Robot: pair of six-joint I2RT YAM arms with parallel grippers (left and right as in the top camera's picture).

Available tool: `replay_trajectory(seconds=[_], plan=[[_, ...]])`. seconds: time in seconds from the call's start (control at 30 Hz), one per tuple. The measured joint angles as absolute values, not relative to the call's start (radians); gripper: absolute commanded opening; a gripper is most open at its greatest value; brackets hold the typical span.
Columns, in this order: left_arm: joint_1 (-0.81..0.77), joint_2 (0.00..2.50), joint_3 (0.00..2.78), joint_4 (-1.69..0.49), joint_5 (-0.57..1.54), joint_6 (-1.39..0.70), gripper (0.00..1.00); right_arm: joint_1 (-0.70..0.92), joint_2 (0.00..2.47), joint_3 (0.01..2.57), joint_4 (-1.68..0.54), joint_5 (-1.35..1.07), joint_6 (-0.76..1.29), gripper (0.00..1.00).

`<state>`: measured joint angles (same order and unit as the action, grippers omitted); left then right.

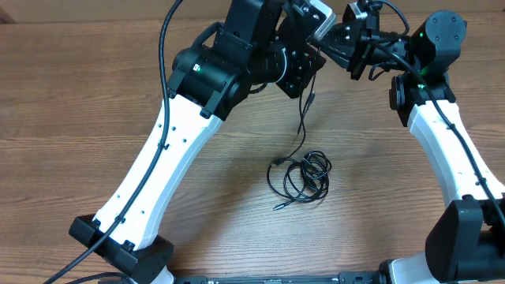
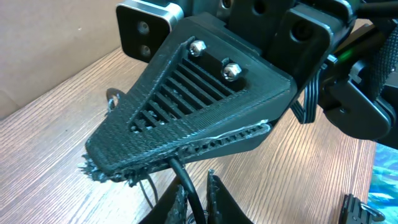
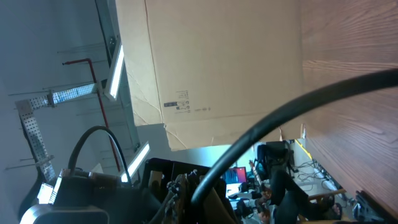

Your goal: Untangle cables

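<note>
Left gripper (image 2: 198, 188) is closing on a raised strand of the cables (image 1: 306, 175). Right gripper (image 2: 124, 163) is shut, hold unclear. If you lift further, the bunch near centre may cinch tight.

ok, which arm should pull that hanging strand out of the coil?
Left, probably. The left gripper is closing on the cable that hangs down to the coil; the right gripper shows no clear hold.

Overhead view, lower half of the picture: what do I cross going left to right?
left arm's base → cables → right arm's base
</note>
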<state>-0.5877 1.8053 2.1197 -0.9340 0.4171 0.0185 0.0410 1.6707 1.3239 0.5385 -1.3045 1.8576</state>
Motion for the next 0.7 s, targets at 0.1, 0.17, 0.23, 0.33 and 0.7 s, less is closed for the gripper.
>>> replay_trajectory(seconds=[0.1,0.17,0.23,0.33,0.7], plan=[[-0.587,1.805,2.12,-0.934,0.414,0.016,0.04,0.041,1.671,1.324,0.54,-1.306,1.859,0.04],[-0.587,1.805,2.12,-0.934,0.414,0.015,0.04,0.041,1.671,1.324,0.54,-1.305,1.859,0.04],[-0.587,1.805,2.12,-0.934,0.414,0.013,0.04,0.041,1.671,1.324,0.539,-1.305,1.859,0.04],[-0.587,1.806,2.12,-0.928,0.414,0.013,0.04,0.041,1.671,1.324,0.539,-1.305,1.859,0.04],[-0.587,1.81,2.128,-0.912,0.417,0.013,0.04,0.038,1.671,1.324,0.544,-1.304,1.859,0.41]])
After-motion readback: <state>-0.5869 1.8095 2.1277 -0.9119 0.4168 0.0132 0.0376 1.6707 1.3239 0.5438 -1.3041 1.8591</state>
